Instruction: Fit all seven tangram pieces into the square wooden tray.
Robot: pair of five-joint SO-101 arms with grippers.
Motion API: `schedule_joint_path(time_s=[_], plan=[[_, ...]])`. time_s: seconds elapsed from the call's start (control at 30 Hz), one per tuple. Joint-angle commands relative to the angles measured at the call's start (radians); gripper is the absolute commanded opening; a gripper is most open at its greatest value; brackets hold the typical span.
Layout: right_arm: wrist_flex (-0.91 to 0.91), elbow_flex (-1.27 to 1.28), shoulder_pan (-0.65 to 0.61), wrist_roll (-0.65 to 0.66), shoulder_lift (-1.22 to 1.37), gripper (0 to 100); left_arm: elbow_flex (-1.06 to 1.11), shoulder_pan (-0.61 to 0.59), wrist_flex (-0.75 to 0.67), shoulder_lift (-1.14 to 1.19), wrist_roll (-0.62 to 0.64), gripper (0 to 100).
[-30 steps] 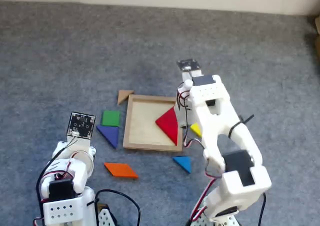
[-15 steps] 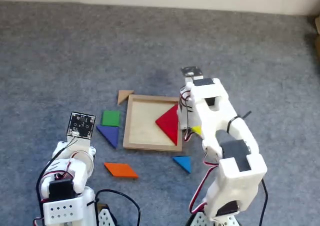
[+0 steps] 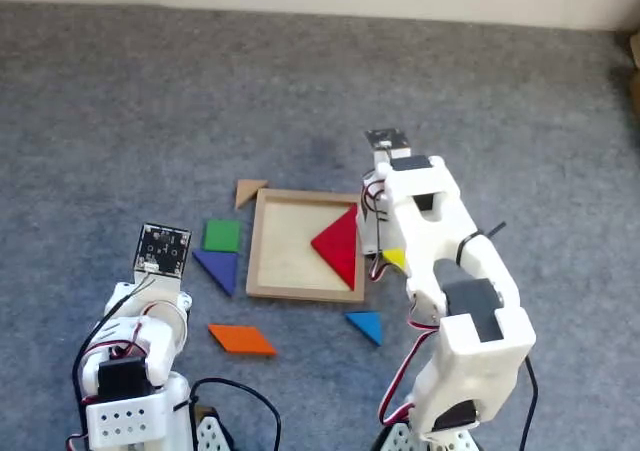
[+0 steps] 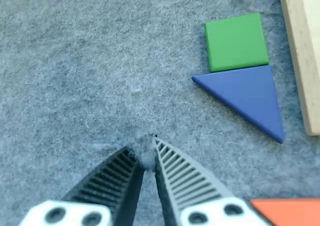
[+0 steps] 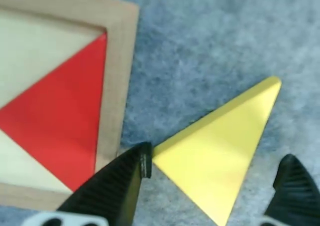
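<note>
The square wooden tray [image 3: 266, 242] [image 5: 123, 50] lies mid-table with a red triangle [image 3: 338, 245] [image 5: 60, 113] inside it at its right side. A yellow triangle [image 5: 222, 152] [image 3: 394, 259] lies on the carpet just right of the tray, and my right gripper [image 5: 215, 173] stands open astride it, one finger at each side. My left gripper [image 4: 148, 151] is shut and empty, low over the carpet near a green square [image 4: 235, 40] [image 3: 221, 235] and a dark blue triangle [image 4: 245, 98] [image 3: 219, 267]. An orange parallelogram [image 3: 241, 339] [image 4: 290, 212], a small blue triangle [image 3: 366, 325] and a tan triangle [image 3: 249, 190] lie around the tray.
Grey carpet covers the whole table. A pale wall edge runs along the far side. The left arm's base [image 3: 130, 391] sits at the near left and the right arm's body [image 3: 470, 341] rises at the near right.
The right arm has drawn back toward its base and lowered over the yellow triangle. The left arm and all pieces have kept still.
</note>
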Motion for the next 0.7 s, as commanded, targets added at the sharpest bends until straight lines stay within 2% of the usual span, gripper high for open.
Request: schedule_joint_path(time_s=[0.0, 0.17, 0.37, 0.5, 0.67], plan=[[-0.015, -0.015, 0.016, -0.012, -0.013, 36.5, 0.021, -0.01, 0.005, -0.028, 0.005, 1], [-0.045, -0.015, 0.016, -0.012, -0.013, 29.6, 0.021, -0.01, 0.005, -0.028, 0.005, 1], [-0.048, -0.013, 0.016, -0.005, -0.015, 27.9, 0.021, -0.01, 0.005, -0.028, 0.005, 1], [-0.048, -0.013, 0.016, -0.003, -0.019, 21.6, 0.021, -0.01, 0.005, -0.028, 0.005, 1], [-0.047, -0.013, 0.016, -0.003, -0.019, 20.6, 0.021, -0.01, 0.005, -0.028, 0.005, 1]])
